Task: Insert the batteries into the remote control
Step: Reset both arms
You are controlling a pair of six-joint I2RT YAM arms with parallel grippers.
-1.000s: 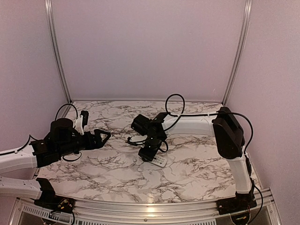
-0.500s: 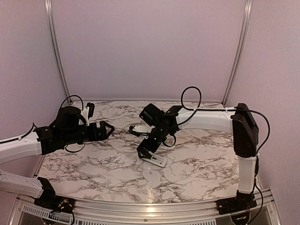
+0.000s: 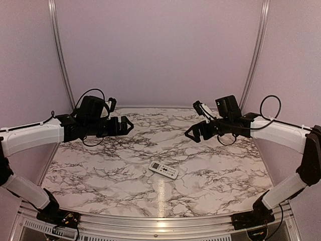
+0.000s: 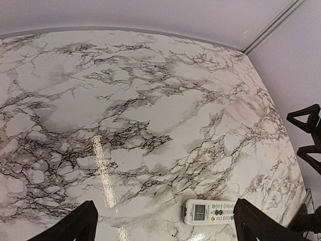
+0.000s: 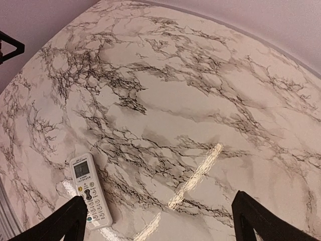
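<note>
The remote control [image 3: 164, 169] lies face up on the marble table, screen and buttons showing, and nothing touches it. It also shows low in the left wrist view as the remote control [image 4: 208, 211] and at the lower left of the right wrist view as the remote control [image 5: 90, 191]. My left gripper [image 3: 127, 125] hangs open above the table's left back part. My right gripper [image 3: 193, 132] hangs open above the right back part. Both are well clear of the remote, and neither the left gripper [image 4: 165, 227] nor the right gripper [image 5: 160, 222] has anything between its fingers. The batteries are out of view.
The marble tabletop [image 3: 100, 175] is closed in by plain walls at the back and sides, with metal posts [image 3: 59, 55] in the back corners. The right gripper's black fingers [image 4: 307, 135] show at the right edge of the left wrist view.
My right gripper has let go over the remote, opened, and swung up and back to the right. The left arm has risen and moved toward the back. The remote stays in place.
</note>
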